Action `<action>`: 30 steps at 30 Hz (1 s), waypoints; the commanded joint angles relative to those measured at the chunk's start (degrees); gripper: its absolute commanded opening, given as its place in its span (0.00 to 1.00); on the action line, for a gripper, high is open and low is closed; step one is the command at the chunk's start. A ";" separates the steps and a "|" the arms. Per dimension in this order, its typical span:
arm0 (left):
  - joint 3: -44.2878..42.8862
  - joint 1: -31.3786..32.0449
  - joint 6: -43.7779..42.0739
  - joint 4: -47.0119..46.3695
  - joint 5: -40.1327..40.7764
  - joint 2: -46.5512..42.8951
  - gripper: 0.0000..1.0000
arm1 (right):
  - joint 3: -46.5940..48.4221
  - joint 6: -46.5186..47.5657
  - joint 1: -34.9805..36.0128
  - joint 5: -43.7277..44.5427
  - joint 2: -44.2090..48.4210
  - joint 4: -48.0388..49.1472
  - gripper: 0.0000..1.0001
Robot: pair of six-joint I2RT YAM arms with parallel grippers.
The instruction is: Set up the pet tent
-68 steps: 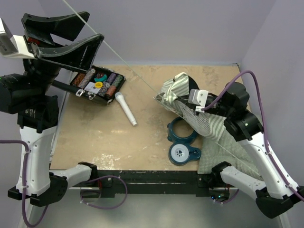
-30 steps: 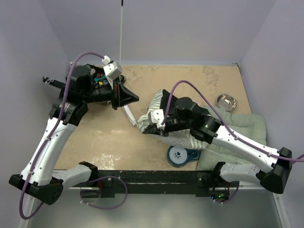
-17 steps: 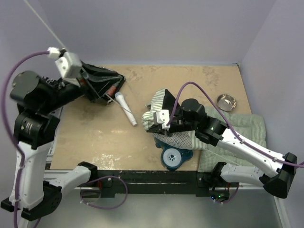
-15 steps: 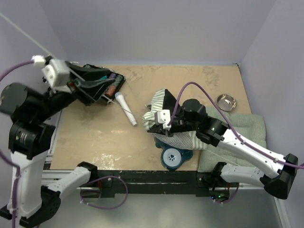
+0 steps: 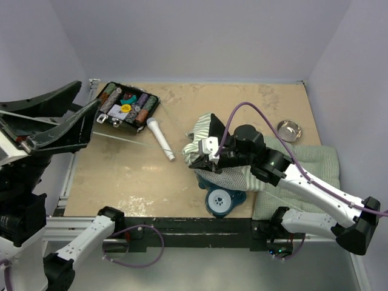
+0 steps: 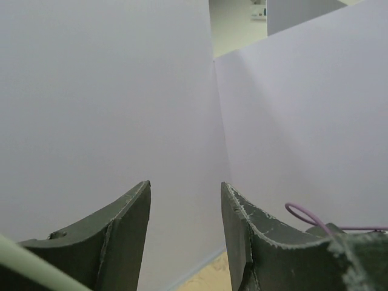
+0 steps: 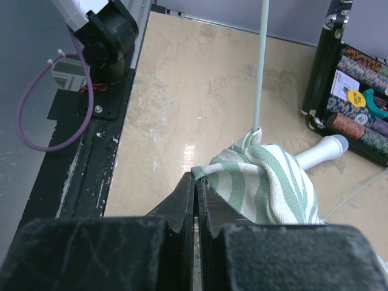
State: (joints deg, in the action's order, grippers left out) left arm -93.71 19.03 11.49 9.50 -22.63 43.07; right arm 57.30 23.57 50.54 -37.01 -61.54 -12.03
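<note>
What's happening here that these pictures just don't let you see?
Top view: the teal bowl stand lies half under the pet tent.
Left wrist view: only walls beyond the left gripper; the pole is blurred, cut by the corner.
Right wrist view: the right gripper covers its pinch; the tent runs off-frame.

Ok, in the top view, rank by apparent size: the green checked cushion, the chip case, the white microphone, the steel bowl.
1. green checked cushion, though the right arm covers part.
2. chip case.
3. white microphone and steel bowl: too alike; the microphone is longer, the bowl wider.
</note>
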 commanded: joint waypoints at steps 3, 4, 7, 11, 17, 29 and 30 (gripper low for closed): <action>-8.07 -0.31 1.96 -0.09 5.14 -0.70 0.64 | 1.59 -1.86 -0.45 -1.30 -0.60 2.01 0.00; -6.85 -0.31 1.35 -1.14 4.19 -1.84 0.68 | 1.94 -2.12 -0.53 -1.39 -0.60 1.93 0.00; 2.62 -0.31 -2.77 -7.89 0.75 -8.77 0.78 | 3.34 -2.56 -0.80 -1.57 -1.13 1.75 0.00; 9.33 -0.22 -6.56 -7.15 6.53 -14.93 0.85 | 4.66 -4.15 -1.41 -1.92 -1.22 2.19 0.00; 15.83 0.22 -9.90 -8.52 11.12 -21.88 0.86 | 4.75 -5.56 -2.38 -2.80 -1.13 2.54 0.00; 9.61 -1.45 -2.44 -11.00 21.49 -21.80 0.74 | 4.22 -3.45 -2.47 -2.10 -1.74 1.75 0.00; 8.64 -1.62 -1.22 -10.03 20.79 -21.45 0.76 | 4.23 -3.53 -2.64 -2.36 -1.66 1.75 0.00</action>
State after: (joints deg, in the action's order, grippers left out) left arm -81.12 18.28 5.26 -0.34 -3.57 20.18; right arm 59.77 19.53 48.23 -38.54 -63.44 -12.14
